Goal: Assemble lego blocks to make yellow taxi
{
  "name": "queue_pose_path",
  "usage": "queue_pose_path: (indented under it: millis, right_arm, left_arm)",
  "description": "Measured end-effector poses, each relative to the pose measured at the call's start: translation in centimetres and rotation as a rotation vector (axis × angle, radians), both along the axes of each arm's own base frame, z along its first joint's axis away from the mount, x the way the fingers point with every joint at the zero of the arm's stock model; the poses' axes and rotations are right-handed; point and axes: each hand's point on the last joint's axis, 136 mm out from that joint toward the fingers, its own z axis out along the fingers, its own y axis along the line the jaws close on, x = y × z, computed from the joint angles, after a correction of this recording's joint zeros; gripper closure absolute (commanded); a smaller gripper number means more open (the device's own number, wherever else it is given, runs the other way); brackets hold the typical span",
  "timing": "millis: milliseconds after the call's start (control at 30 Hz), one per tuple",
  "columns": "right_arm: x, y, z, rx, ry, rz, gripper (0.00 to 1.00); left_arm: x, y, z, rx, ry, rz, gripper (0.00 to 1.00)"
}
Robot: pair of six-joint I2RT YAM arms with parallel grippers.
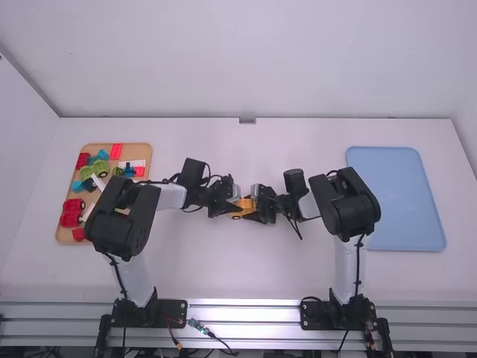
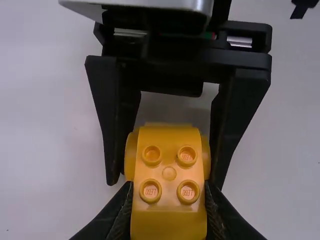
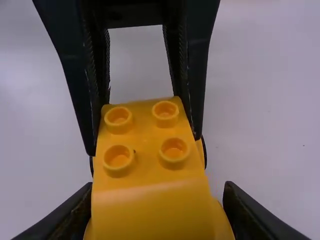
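small raised print sits on several studs (image 2: 188, 192) of the yellow taxi body (image 1: 245, 203), as the left wrist view shows them (four studs, with a flat round mark between them). in the right wrist view the tops of the four studs look like round hollows, and a smooth sloping panel (image 3: 152, 210) lies nearest that camera.

the left gripper (image 1: 234, 205) is closed on one end of the taxi body, a finger against each side; in its own wrist view the left gripper (image 2: 169, 186) has the yellow end between its fingers. the right gripper (image 1: 256, 209) holds the opposite end from the other side, and in its own wrist view the right gripper (image 3: 159, 187) has its fingers along both flanks. so the taxi body lies between the two grippers, near the middle of the white table (image 1: 246, 268).

the high view adds a dark wheel (image 1: 236, 217) under the taxi body, just beside the left gripper. well off on the left gripper's outer side is a tan tray (image 1: 100, 148) with red blocks (image 1: 71, 214), a bright red brick (image 1: 115, 151), green blocks (image 1: 98, 168) and teal blocks (image 1: 84, 185) (a mixed lot), partly behind the left arm. well apart on the right gripper's outer side lies a pale blue tray (image 1: 395, 194).
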Motion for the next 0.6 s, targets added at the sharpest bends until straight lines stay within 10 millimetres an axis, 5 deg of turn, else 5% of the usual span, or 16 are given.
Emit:
queue_pose_path:
  millis: [600]
  right_arm:
    - [-0.04, 0.03, 0.01, 0.001, 0.000, 0.002, 0.66]
  left_arm:
    - [-0.16, 0.04, -0.24, 0.041, -0.021, 0.015, 0.98]
